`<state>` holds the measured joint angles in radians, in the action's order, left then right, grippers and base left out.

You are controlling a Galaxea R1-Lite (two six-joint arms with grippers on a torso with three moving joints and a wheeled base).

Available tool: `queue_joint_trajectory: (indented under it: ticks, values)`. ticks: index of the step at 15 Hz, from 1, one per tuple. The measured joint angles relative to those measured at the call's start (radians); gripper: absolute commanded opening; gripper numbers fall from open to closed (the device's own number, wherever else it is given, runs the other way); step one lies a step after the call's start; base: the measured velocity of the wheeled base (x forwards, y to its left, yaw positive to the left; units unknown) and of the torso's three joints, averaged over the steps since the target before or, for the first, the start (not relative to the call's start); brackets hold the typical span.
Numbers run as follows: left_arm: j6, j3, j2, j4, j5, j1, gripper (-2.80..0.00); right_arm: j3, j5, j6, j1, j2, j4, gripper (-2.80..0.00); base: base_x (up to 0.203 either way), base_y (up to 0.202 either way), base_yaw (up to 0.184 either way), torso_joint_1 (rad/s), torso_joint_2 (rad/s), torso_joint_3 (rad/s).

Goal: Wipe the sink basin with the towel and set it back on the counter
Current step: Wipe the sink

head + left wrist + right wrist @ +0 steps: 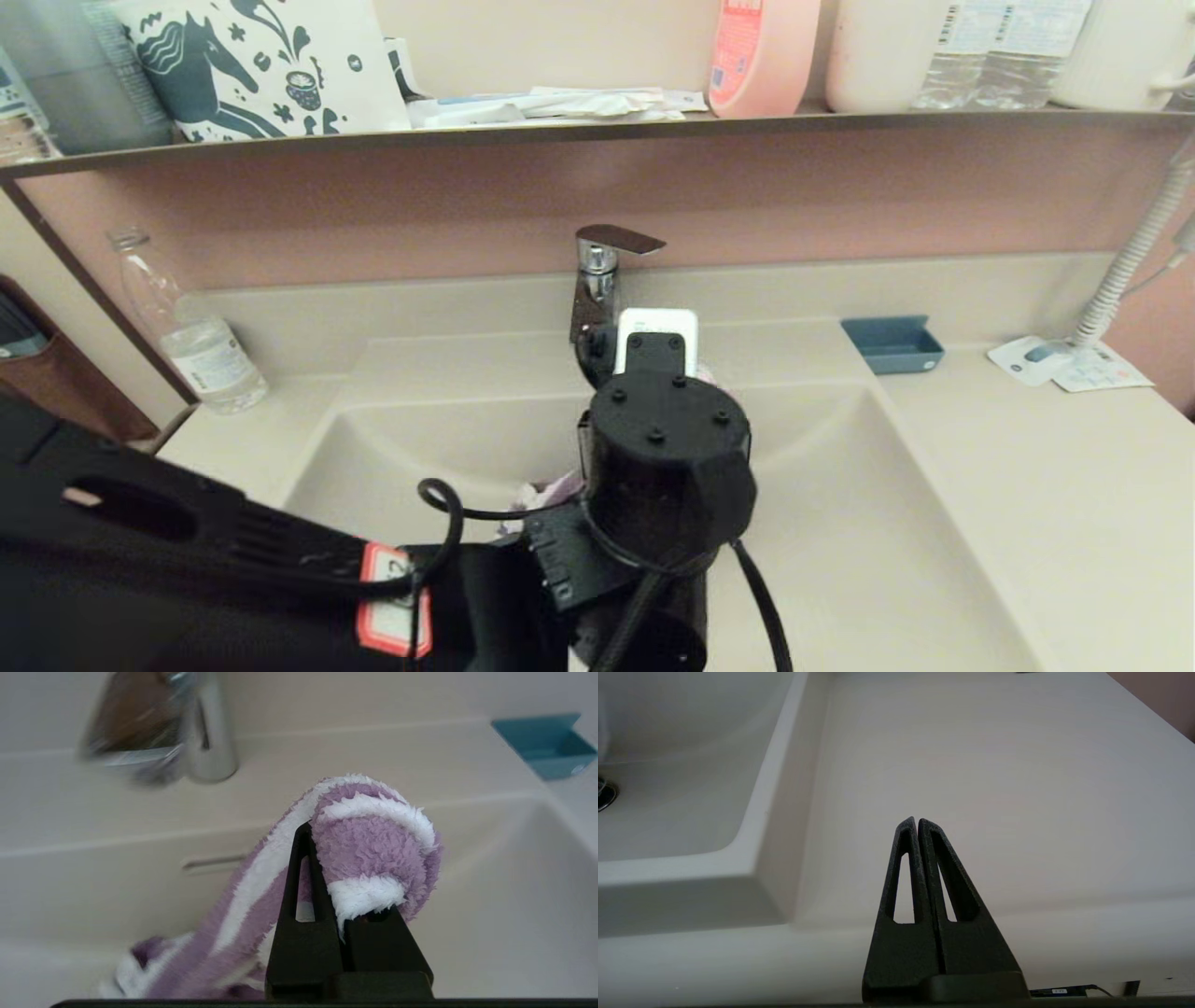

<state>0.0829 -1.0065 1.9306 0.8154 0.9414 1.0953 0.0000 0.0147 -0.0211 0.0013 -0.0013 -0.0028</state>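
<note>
The purple-and-white striped towel [369, 844] is pinched in my left gripper [320, 830], which is shut on it. One end curls over the fingertips and the rest trails down into the sink basin [495, 914]. The gripper is above the basin, facing the back wall with its overflow slot [212, 862]. In the head view my left wrist [667, 457] covers the gripper, and only a scrap of towel [553, 490] shows in the sink basin [840, 541]. My right gripper [916, 822] is shut and empty above the counter [994, 765], right of the basin [668, 802].
A chrome faucet [597, 280] stands at the basin's back. A blue tray [893, 343] and a corded device [1046, 355] sit on the right counter [1055, 485], and a water bottle [191, 341] on the left. The shelf [560, 131] above holds a horse-print bag [261, 65] and bottles.
</note>
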Motion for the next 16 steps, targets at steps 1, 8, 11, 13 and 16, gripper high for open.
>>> queue_joint_trajectory:
  ticks: [1, 8, 11, 13, 16]
  values:
    - [-0.006, -0.061, 0.031, -0.032, 0.016, -0.003, -2.80, 0.000, 0.000, 0.000, 0.000, 0.000, 0.000, -2.80, 0.000, 0.000, 0.000, 0.000, 0.00, 0.000]
    - [-0.149, -0.400, 0.261, -0.083, 0.107, -0.022, -2.80, 0.000, 0.000, 0.000, 0.000, 0.000, 0.000, -2.80, 0.000, 0.000, 0.000, 0.000, 0.00, 0.000]
    - [-0.251, -0.473, 0.323, -0.082, 0.083, -0.079, -2.80, 0.000, 0.000, 0.000, 0.000, 0.000, 0.000, -2.80, 0.000, 0.000, 0.000, 0.000, 0.00, 0.000]
    - [-0.301, -0.492, 0.349, -0.081, 0.040, -0.102, -2.80, 0.000, 0.000, 0.000, 0.000, 0.000, 0.000, -2.80, 0.000, 0.000, 0.000, 0.000, 0.00, 0.000]
    - [-0.372, -0.553, 0.387, -0.081, 0.002, -0.142, -2.80, 0.000, 0.000, 0.000, 0.000, 0.000, 0.000, -2.80, 0.000, 0.000, 0.000, 0.000, 0.00, 0.000]
